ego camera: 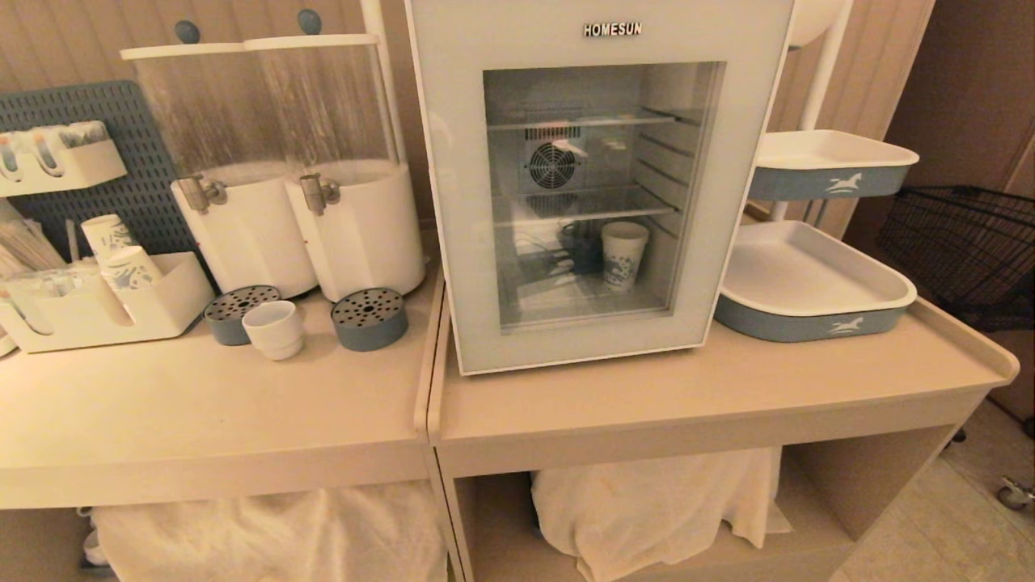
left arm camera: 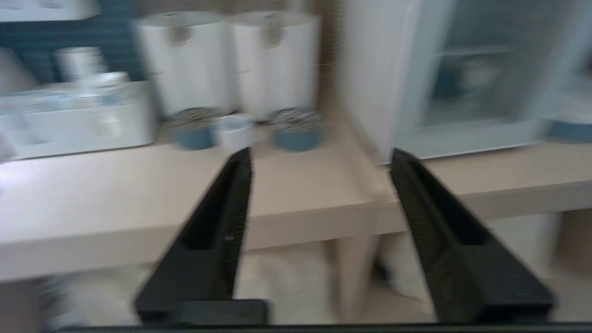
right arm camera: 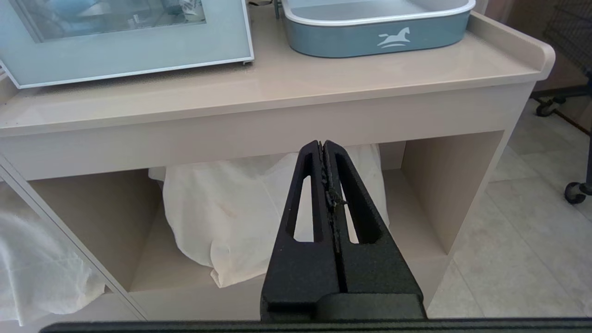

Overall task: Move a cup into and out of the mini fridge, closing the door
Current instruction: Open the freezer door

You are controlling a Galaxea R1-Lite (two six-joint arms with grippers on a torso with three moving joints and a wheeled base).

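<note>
Cup (ego camera: 273, 327) between drip trays, fridge door (ego camera: 598, 194) shut, left end effector (left arm camera: 319, 155) spread

The cup (ego camera: 274, 328) stands on the counter (ego camera: 202, 420) left of the mini fridge (ego camera: 598, 186), its door (ego camera: 453, 202) closed

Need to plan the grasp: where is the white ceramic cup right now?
In the head view the cup stands on the left counter, between two grey perforated drip trays below the drink dispensers.

Plain white cup (ego camera: 273, 327), blue-patterned paper cup (ego camera: 623, 255)
</note>
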